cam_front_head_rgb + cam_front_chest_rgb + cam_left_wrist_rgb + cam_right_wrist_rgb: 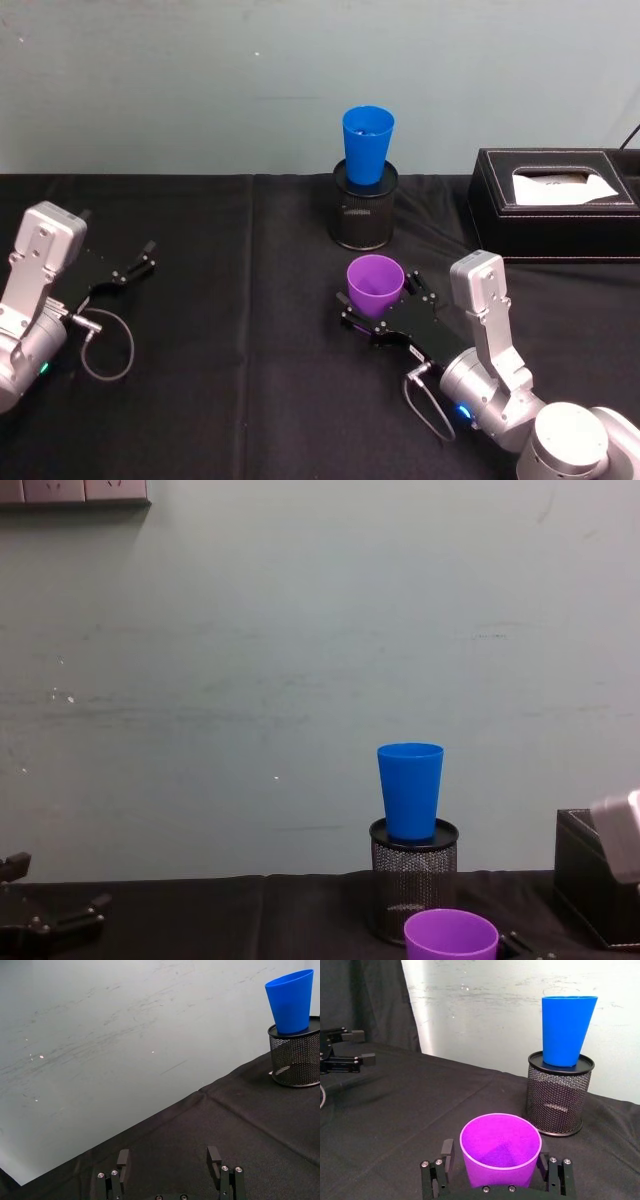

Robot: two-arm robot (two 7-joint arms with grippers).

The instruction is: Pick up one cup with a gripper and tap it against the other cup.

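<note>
- On the black tablecloth (200,400), between the spread fingers of the right gripper (379,290): the purple tumbler (500,1152), upright, mouth up, just in front of the wire-mesh pen holder (364,215).
- Jaws wide, one finger on either side of the wall, seemingly a sliver short of touching; nothing clamped yet.
- Farther back, standing on the top of that holder: the blue tumbler (367,145), upright, base well above the purple rim.
- At the table's left, parked: the left gripper (167,1157), jaws apart, holding nothing.
- Probably light, thin plastic; smooth and tapered, so likely to slide down out of a loose pinch and to flex under a hard one.
- Best gripped mid-wall or just under the rim, firmly but without crushing.
- Worth tapping softly: blue tumbler perched high, probably easy to topple.
</note>
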